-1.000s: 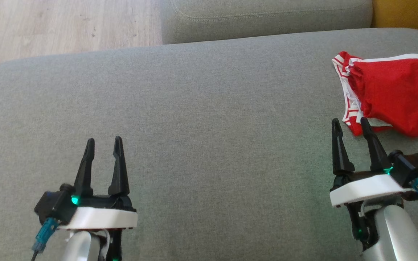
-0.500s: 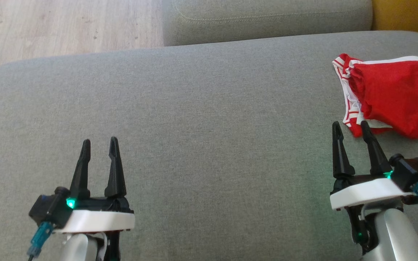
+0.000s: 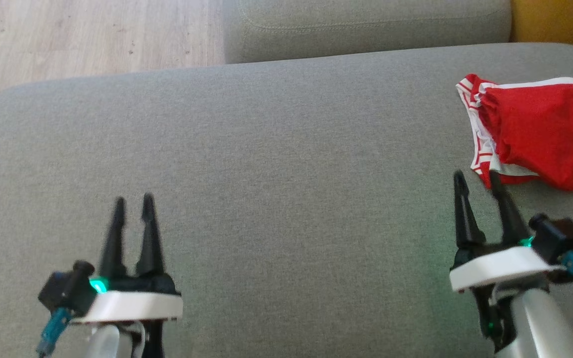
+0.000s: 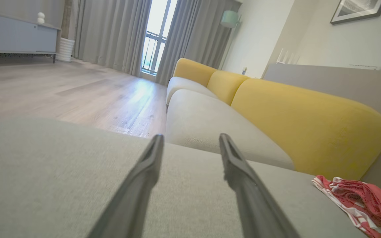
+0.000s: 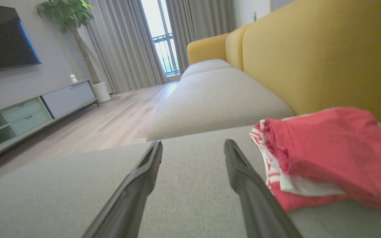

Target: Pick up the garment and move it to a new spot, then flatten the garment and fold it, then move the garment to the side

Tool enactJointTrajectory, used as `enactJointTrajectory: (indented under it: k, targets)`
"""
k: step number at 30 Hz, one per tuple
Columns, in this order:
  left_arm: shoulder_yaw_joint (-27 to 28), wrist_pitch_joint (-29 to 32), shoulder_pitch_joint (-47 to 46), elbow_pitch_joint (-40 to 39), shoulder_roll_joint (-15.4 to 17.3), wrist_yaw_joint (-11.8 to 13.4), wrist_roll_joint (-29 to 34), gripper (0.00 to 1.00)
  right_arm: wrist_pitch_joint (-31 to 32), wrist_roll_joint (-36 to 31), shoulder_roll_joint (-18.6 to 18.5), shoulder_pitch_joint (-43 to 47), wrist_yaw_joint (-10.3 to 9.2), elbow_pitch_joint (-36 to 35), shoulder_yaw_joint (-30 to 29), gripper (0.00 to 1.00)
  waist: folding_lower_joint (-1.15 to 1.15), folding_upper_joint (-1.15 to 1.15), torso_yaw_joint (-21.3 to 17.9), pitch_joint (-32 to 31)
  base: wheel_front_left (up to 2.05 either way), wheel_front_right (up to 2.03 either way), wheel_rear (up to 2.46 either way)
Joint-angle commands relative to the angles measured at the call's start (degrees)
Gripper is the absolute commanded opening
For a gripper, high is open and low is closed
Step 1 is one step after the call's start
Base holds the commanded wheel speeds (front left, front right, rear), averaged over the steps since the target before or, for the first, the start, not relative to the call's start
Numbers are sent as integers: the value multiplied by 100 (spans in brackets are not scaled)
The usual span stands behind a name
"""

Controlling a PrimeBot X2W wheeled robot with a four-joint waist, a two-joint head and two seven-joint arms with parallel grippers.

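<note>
Garment lies just beside the right arm's spread fingers.

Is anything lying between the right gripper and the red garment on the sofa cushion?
Nothing visible does. The open right gripper points across the grey cushion, and the red garment lies just ahead and to its right, its striped corner close beside the gripper's outer finger. Only cushion fabric shows between them.
</note>
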Motion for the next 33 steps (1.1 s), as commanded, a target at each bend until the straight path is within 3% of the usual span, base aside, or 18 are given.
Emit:
enactJointTrajectory:
  k: [1, 33]
  targets:
    - [-5, 2, 16, 105, 3, -1, -11, 0, 0, 4, 1, 11, -2, 102, 5, 0, 0, 0, 0, -1, 0, 0, 0]
    - [242, 485, 17, 270, 39, -12, -1762, 0, 331, 2021, -65, 52, 5, 208, -110, 0, 0, 0, -10, -103, 0, 0, 0]
